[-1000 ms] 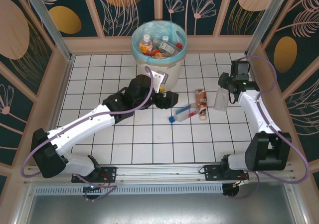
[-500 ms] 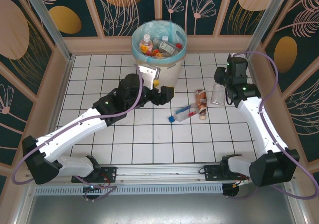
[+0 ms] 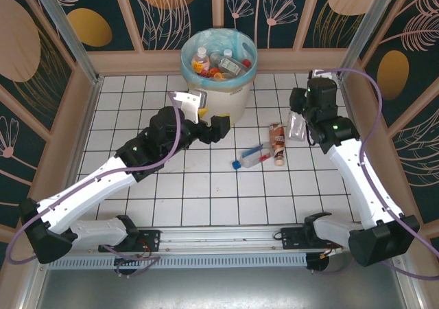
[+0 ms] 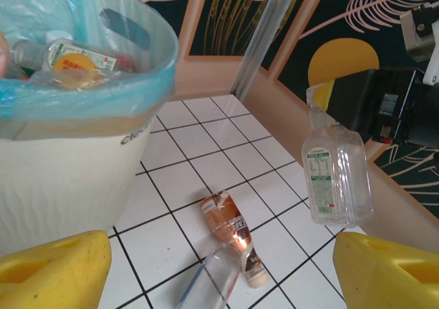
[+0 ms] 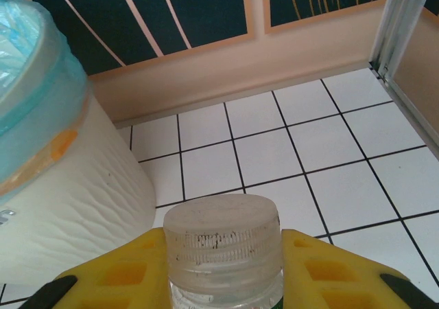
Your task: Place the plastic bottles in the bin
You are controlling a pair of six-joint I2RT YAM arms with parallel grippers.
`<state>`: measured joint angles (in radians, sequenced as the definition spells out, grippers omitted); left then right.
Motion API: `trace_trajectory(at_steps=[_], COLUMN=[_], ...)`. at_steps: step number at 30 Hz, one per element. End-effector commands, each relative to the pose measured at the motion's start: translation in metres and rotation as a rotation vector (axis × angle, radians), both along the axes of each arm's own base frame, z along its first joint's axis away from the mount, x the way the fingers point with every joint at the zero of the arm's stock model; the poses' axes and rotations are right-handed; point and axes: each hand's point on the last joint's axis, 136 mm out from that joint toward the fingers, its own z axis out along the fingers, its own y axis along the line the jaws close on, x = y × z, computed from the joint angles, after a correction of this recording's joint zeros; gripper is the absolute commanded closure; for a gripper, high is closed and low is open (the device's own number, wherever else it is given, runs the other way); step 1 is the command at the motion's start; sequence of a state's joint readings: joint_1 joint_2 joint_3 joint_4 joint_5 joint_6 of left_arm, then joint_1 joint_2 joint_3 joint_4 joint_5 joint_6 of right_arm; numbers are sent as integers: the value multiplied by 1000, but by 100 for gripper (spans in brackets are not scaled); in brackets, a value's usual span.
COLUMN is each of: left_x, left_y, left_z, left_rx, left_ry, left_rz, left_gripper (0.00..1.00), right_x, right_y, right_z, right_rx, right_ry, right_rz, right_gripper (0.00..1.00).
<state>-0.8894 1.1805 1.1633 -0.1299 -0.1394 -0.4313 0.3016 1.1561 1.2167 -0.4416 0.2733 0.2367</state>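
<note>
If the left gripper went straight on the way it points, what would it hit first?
Likely the wall near the far right corner; depth is unclear.

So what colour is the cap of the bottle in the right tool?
Frosted clear-white cap on the bottle; right wrist view shows it best.

White tiled table (image 3: 206,192), carrying a bin (image 3: 230,99) at the far edge, and lying close together a brown bottle (image 3: 277,144) and a clear bottle (image 3: 254,156).
</note>
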Motion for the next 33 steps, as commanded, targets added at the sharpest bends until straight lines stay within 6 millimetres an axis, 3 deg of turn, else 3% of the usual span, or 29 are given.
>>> trace_trajectory(at_steps=[1, 7, 15, 27, 33], left_x=[0, 0, -2, -8, -11], left_y=[7, 11, 25, 50, 64], left_z=[11, 16, 31, 47, 53], left_rx=[-26, -35, -62, -86, -112], left_ry=[-40, -47, -77, -112, -118], left_rz=[28, 41, 83, 151, 189], left_gripper=[15, 15, 16, 15, 15], right_x=[-1, -2, -7, -1, 8], right_y=[0, 9, 20, 80, 115], right_z=[39, 56, 114, 187, 209], right_rx=[2, 1, 2, 7, 4], right_ry=[-114, -158, -310, -516, -609], right_rz=[-15, 0, 26, 171, 247], right_gripper=[75, 76, 76, 76, 76])
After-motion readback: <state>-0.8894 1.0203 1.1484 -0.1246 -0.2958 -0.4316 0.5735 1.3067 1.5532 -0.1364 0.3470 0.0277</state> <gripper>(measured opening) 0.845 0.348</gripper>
